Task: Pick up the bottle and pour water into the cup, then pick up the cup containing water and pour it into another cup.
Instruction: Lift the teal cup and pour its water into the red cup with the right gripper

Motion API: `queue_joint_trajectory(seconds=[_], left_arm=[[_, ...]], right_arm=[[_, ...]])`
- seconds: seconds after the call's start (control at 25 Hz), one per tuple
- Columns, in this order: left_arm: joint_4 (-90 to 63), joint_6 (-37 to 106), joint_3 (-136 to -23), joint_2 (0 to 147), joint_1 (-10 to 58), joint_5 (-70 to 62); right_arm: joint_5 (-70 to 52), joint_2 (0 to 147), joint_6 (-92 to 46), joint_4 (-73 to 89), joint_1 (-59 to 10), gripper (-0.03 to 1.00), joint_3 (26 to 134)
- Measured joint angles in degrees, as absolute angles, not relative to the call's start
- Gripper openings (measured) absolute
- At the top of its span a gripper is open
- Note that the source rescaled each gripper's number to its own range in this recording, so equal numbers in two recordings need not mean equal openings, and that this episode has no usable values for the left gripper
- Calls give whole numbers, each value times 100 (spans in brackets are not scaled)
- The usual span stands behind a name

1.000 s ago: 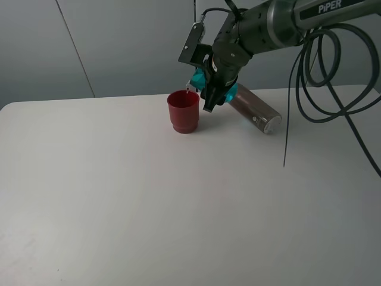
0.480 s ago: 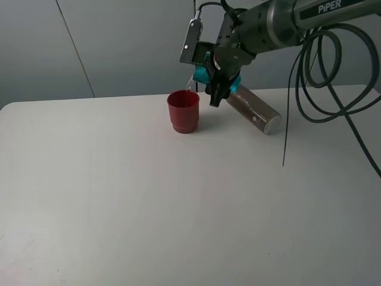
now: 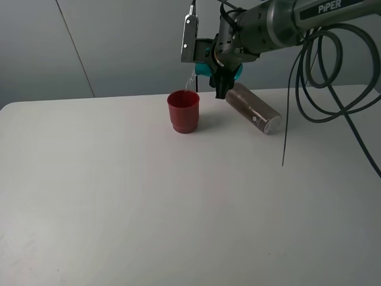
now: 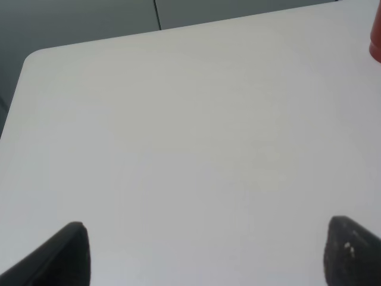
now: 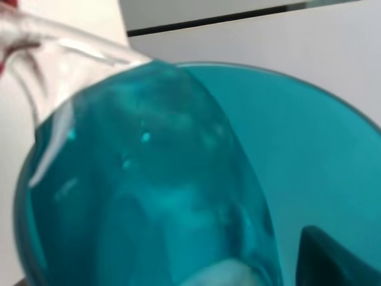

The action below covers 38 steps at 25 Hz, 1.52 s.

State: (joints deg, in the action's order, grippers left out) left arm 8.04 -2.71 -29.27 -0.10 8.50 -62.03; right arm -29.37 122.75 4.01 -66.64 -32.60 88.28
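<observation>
My right gripper (image 3: 213, 64) is shut on the teal translucent cup (image 3: 204, 68) and holds it tipped on its side above and just right of the red cup (image 3: 183, 111). A thin stream of water (image 3: 189, 82) falls from the teal cup's rim into the red cup, which stands upright on the table. The right wrist view is filled by the teal cup (image 5: 178, 179) with water running out over its rim (image 5: 65, 47). The grey-brown bottle (image 3: 253, 108) lies on its side right of the red cup. My left gripper (image 4: 208, 250) is open over bare table, with only its fingertips (image 4: 65, 253) showing.
The white table (image 3: 149, 196) ends at its back edge just behind the cups. Black cables (image 3: 315, 77) hang from the right arm over the table's right side. A sliver of the red cup (image 4: 375, 42) shows at the edge of the left wrist view.
My right gripper has risen and rolled the teal cup further over. Water now streams from it into the red cup. The bottle and red cup have not moved.
</observation>
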Motion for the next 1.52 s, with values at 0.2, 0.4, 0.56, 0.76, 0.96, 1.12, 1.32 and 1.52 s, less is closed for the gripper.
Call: queue_joint_trajectory(seconds=[0.2,0.4,0.56,0.76,0.96,1.12,1.32,1.52], left_arm=[[804,-271,-2927,-10,850,-6203],[804,-271,-2927,-10,850,-6203],[804,-271,-2927,-10,850,-6203],[804,-271,-2927,-10,850,-6203],[804,-271,-2927,-10,850,-6203],[804,-271,-2927,-10,850,-6203],[804,-271,-2927,-10,850,-6203],[804,-271,-2927,-10,850,-6203]], right_arm=[[-2926,12275,669,-7144,-3260,14,8828],[-2911,12275,1098,-7827,-3260,14,8828],[-2990,12275,1172,-7950,-3260,14,8828],[-3076,12275,1206,-8368,-3260,14,8802],[-3125,12275,1217,-8774,-3285,14,8587],[-3139,12275,1217,-8872,-3407,14,8478],[-3115,12275,1217,-9034,-3457,14,8474],[-3115,12275,1217,-9494,-3457,14,8474]])
